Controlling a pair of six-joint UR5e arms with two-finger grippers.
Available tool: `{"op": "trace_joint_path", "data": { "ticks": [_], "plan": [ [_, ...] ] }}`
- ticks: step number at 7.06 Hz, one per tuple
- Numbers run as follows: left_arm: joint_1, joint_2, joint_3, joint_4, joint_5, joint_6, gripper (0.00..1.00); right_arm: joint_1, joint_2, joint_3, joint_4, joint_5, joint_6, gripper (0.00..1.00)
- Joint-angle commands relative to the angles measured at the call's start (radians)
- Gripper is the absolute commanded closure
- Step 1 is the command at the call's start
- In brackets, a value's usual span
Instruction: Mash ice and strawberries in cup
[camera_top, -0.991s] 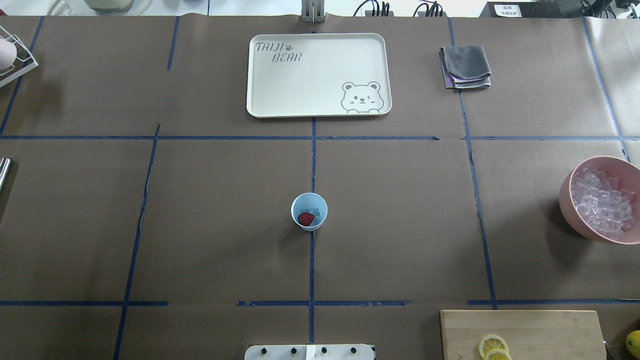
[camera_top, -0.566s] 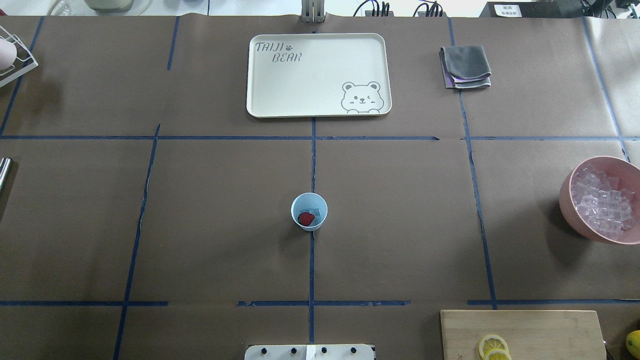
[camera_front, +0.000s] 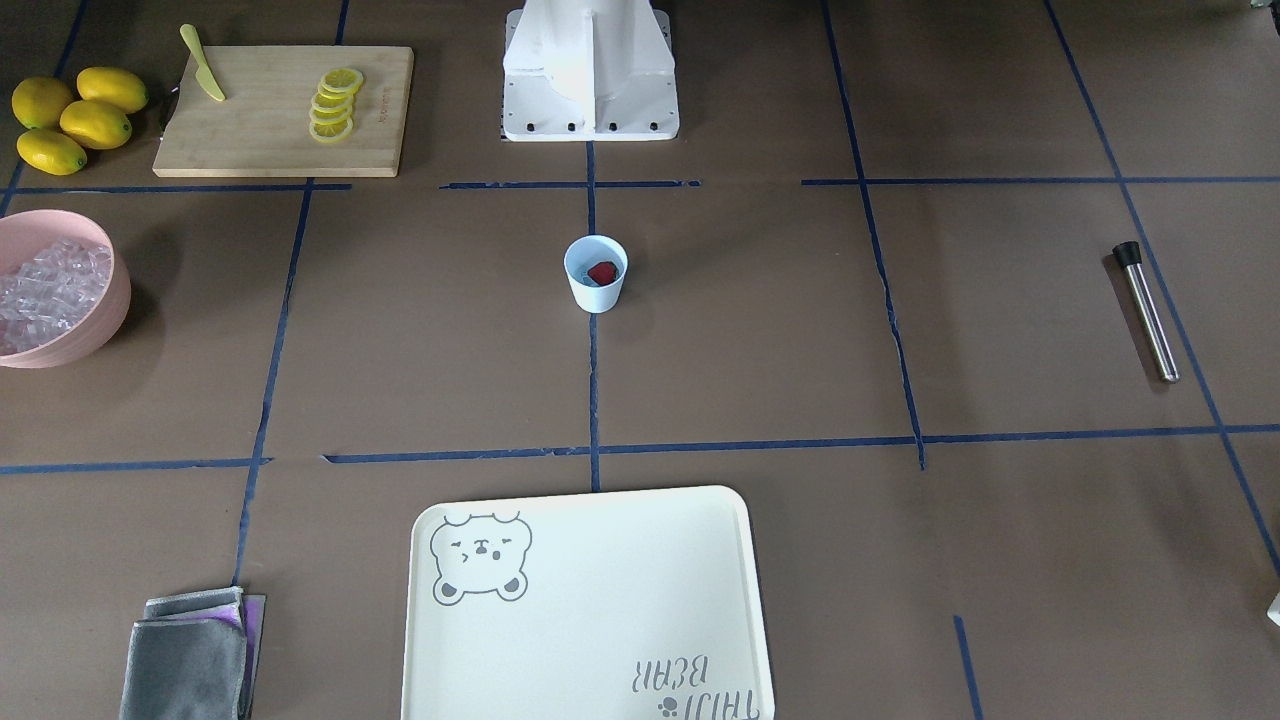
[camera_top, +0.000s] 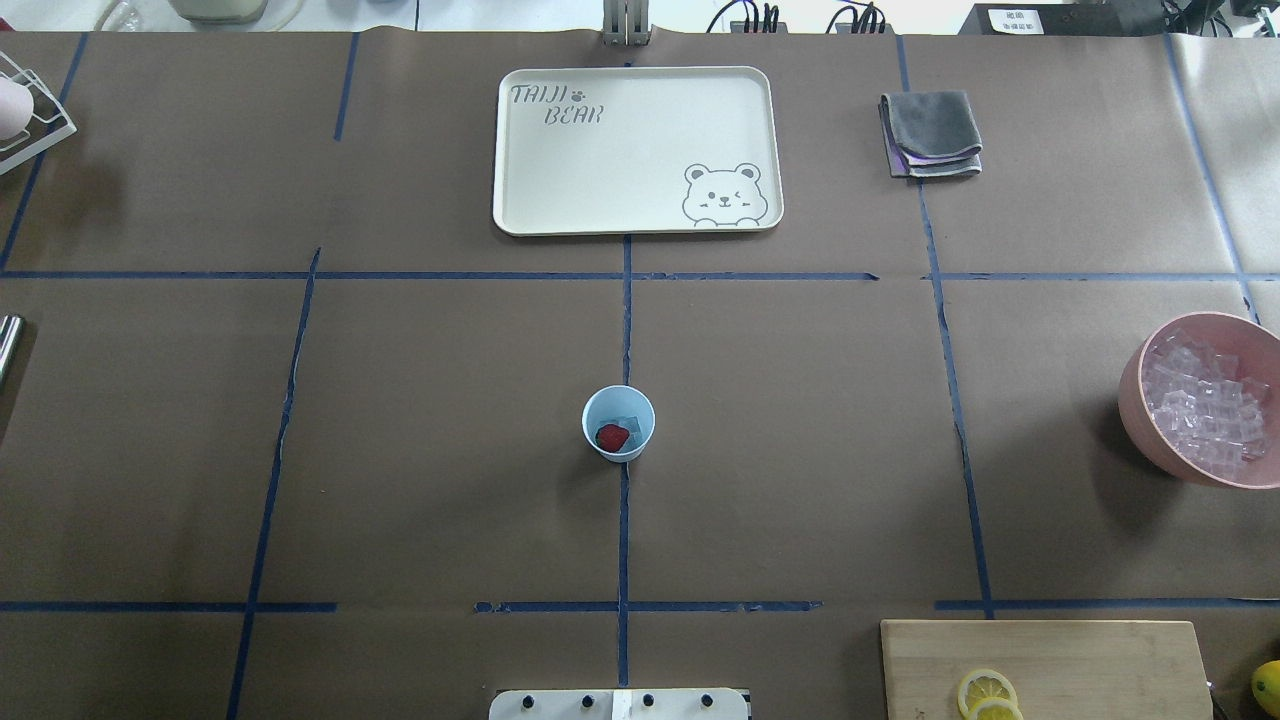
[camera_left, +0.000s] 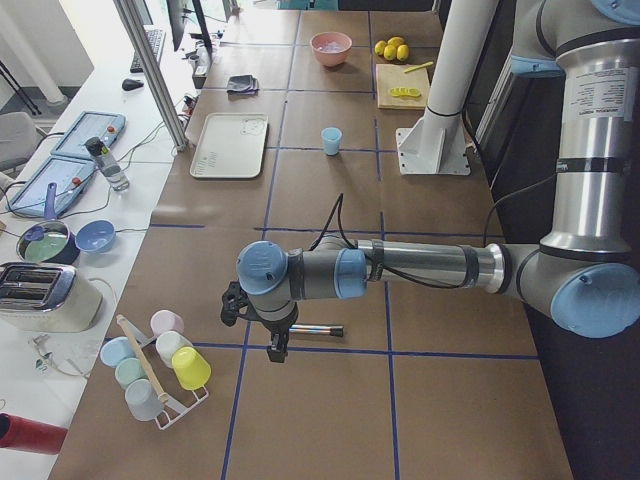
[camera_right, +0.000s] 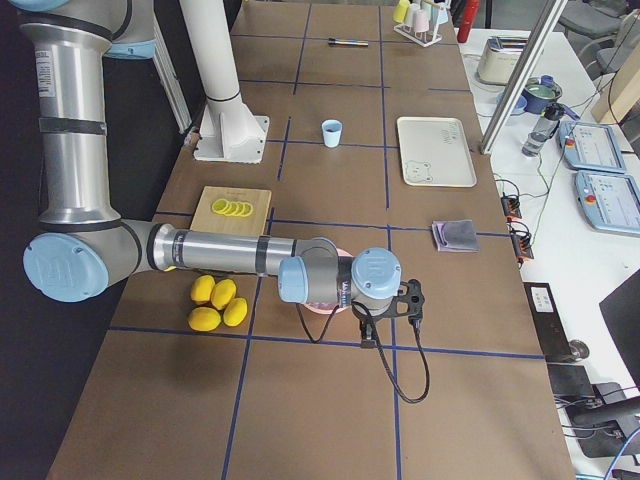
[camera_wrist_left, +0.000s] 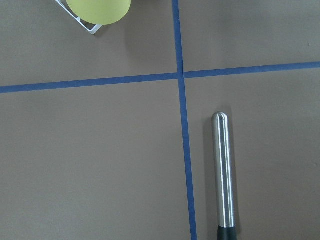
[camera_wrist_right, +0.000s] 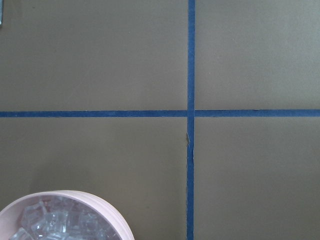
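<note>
The left arm (camera_left: 430, 268) and right arm (camera_right: 215, 250) are shining silver, with light-blue caps (camera_left: 262, 268). A black cable (camera_left: 340, 215) is looping beside each. The white base (camera_front: 590, 90) is showing black screws (camera_front: 570, 127) at 6 o'clock.

"Was the light even?"

"Yes, bright and diffuse from above. The pink bowl (camera_top: 1138, 410) threw only a soft shadow across the desk (camera_top: 800, 450)."

"Any glare?"

"A pale streak ran down the steel rod (camera_wrist_left: 223, 170). Every view was sharp, and the right wrist view looked greenish."
</note>
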Motion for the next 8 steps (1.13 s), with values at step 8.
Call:
{"op": "trace_joint_path", "data": {
  "ticks": [8],
  "plan": [
    [0.001,0.0,0.002,0.0,0.0,0.001,0.0,0.003,-0.001,0.001,0.009,-0.008,-0.004,0.01]
  ]
}}
